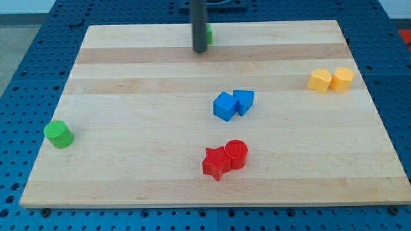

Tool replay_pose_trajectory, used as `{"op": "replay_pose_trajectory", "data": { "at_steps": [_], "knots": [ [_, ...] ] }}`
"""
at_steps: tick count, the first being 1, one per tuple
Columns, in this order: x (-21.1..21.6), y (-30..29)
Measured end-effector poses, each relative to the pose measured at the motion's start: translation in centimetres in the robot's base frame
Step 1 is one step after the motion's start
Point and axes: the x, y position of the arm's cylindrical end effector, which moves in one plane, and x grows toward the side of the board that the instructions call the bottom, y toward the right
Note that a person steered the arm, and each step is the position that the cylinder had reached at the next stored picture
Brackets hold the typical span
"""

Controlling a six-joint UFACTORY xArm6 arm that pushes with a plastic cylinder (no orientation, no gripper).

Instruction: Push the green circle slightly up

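The green circle [58, 134] is a short green cylinder near the board's left edge, in the lower left of the view. My tip [200, 50] is at the view's top centre, far up and to the right of the green circle. A second green block [209, 34] sits just behind the rod, mostly hidden; its shape cannot be made out.
A blue cube [225, 106] and a blue block [244, 101] touch at the centre. A red star [216, 162] and a red cylinder [236, 154] touch below them. Two yellow blocks [319, 81] [342, 79] sit together at the right. The wooden board [128, 186] lies on a blue pegboard.
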Motion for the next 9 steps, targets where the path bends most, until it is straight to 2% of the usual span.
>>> {"op": "replay_pose_trajectory", "data": {
  "at_steps": [1, 2, 3, 4, 9],
  "knots": [
    [2.9, -6.1],
    [7.5, -13.2],
    [11.0, -22.3],
    [11.9, -24.4],
    [19.8, -24.5]
  ]
}}
